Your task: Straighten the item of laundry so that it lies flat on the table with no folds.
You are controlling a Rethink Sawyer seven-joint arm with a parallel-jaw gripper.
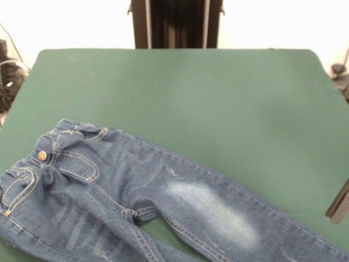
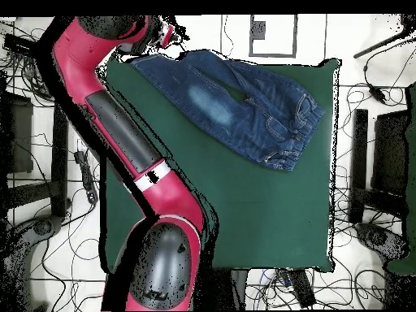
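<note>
Light is bright and even across the table (image 1: pixel 180 93) in the front view, with a pale, soft sheen near its middle — perhaps a reflection from overhead lamps. The background behind is blown out to white. The jeans (image 1: pixel 109 191) cast almost no shadow (only faint darkening at their edges). From overhead, the floor around the table looks overexposed and the arm (image 2: pixel 122 130) glossy.

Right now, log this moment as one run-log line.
jeans: spread near table edge, waistband rumpled | arm: extended along table side toward leg cuffs | gripper: state unclear | task: not finished
</note>
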